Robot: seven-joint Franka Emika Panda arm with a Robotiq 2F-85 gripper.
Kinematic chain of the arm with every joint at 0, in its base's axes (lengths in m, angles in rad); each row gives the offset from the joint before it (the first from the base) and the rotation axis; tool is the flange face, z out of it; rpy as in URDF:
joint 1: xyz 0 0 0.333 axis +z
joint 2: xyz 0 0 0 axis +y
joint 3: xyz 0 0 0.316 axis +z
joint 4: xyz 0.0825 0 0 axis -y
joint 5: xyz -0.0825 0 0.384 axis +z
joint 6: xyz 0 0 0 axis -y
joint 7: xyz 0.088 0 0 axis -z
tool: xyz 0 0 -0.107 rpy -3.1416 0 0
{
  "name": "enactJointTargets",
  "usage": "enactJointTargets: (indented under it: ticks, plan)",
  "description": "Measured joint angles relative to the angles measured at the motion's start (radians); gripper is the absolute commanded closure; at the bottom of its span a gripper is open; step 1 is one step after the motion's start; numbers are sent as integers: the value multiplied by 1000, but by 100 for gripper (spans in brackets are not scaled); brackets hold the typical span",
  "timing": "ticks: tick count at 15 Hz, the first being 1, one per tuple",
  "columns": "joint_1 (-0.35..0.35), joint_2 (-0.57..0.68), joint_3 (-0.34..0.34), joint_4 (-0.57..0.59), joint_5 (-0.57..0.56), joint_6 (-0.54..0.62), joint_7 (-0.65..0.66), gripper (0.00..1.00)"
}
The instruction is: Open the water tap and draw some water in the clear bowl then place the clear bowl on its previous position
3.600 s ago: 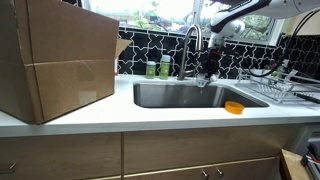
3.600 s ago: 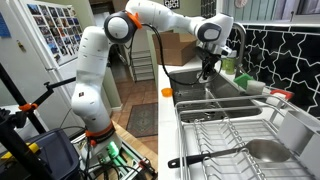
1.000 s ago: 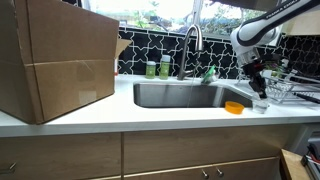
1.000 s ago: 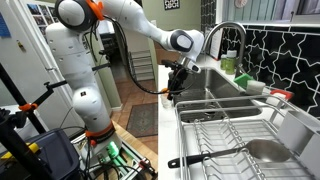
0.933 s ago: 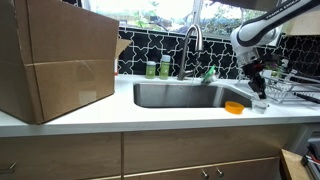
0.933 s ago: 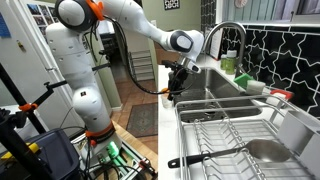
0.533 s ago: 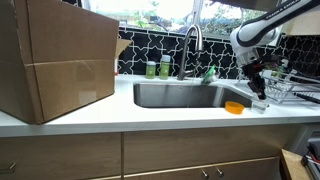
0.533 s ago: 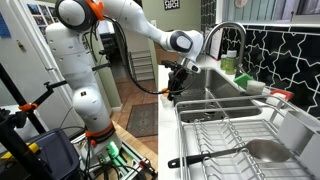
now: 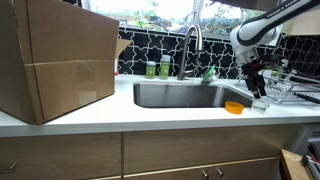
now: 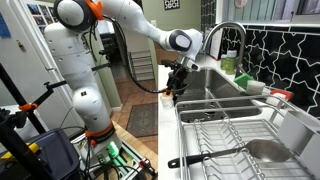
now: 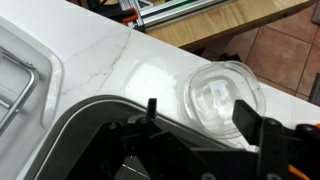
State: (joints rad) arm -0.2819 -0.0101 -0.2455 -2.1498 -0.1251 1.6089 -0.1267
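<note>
The clear bowl (image 11: 222, 92) stands upright on the white counter (image 11: 120, 60), close to the front edge; in an exterior view the clear bowl (image 9: 260, 105) is a faint glint beside the orange bowl (image 9: 234, 107). My gripper (image 11: 200, 112) hovers just above it, open. One fingertip (image 11: 247, 115) is over the bowl's rim and the other (image 11: 151, 108) is clear of it to the side, so nothing is held. In both exterior views the gripper (image 9: 256, 88) (image 10: 177, 90) points down at the counter. The water tap (image 9: 192, 45) (image 10: 232, 38) arches over the sink (image 9: 185, 96), away from the gripper.
A large cardboard box (image 9: 55, 60) fills the counter on one side of the sink. Green bottles (image 9: 158, 68) stand behind the sink. A wire dish rack (image 9: 283, 88) (image 10: 235, 140) with utensils sits close to the gripper. The counter's front edge is near the bowl.
The jaws have spread apart and let go of the clear bowl, which stays on the counter. The arm has moved well to the side.
</note>
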Motion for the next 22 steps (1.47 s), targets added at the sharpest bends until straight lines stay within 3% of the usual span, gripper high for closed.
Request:
enactJointTargets:
  ticks: [6, 10, 16, 18, 22]
  plan:
    - [-2, -153, -13, -7, 1, 117, -16, 0]
    - [-6, -286, -40, 12, 92, 127, -7, 0]
    - [-28, -341, -78, 79, 222, 164, 147, 0]
    - [-35, -341, -78, 86, 229, 213, 203, 0]
    - [-50, -339, -67, 80, 217, 434, 308, 0]
